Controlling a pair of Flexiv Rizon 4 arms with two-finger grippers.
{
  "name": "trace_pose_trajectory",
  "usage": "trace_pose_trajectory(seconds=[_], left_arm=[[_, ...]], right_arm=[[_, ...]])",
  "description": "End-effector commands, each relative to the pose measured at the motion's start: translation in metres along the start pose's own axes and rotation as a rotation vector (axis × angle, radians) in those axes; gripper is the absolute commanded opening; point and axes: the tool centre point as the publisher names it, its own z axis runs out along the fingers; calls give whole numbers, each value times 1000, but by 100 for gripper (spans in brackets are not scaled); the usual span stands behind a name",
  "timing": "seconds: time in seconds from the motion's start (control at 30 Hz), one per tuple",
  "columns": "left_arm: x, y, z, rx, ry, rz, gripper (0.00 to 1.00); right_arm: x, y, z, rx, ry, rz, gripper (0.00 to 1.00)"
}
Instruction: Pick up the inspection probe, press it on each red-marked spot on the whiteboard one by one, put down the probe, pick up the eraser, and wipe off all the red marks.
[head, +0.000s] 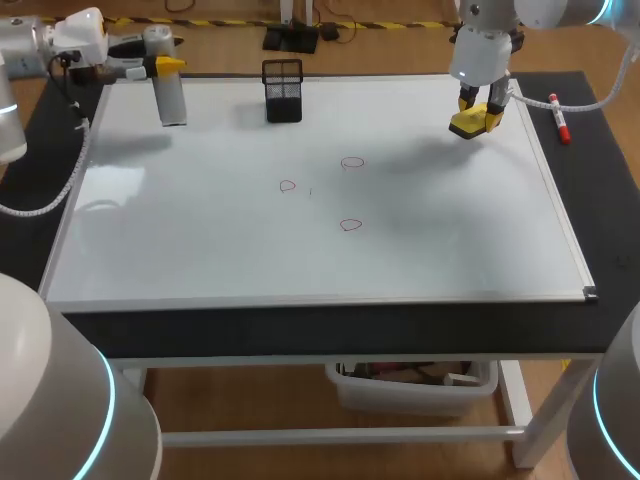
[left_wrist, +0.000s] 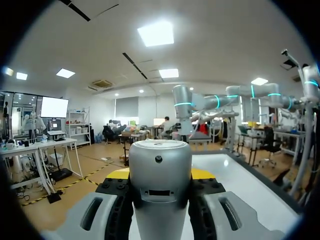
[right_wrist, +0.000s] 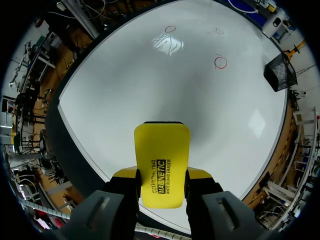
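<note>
The left tool (head: 166, 66) grips the probe (head: 173, 100) at the whiteboard's (head: 200, 240) 10 o'clock. The right tool (head: 480, 108) clamps the eraser (head: 470, 125) at 2 o'clock.

The whiteboard (head: 420, 250) is smooth and glossy, with soft glare; its frame looks like pale metal. The table (head: 600, 200) is matt black. The eraser (right_wrist: 161, 165) is smooth yellow plastic with a slight sheen. The probe (left_wrist: 160, 185) is satin silver-grey; metal or plastic, I cannot tell. At the board's 12 o'clock, the cup (head: 283, 90) is black wire mesh.
</note>
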Motion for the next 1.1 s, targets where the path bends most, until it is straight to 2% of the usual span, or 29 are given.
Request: trace_pose_trajectory(seconds=[0.03, 0.3, 1.1], left_arm=[[0, -1, 0, 0, 2, 0, 0], [0, -1, 0, 0, 2, 0, 0], [0, -1, 0, 0, 2, 0, 0]], right_arm=[[-6, 6, 0, 1, 11, -16, 0], [-21, 41, -2, 9, -9, -87, 0], [-72, 176, -4, 52, -24, -441, 0]])
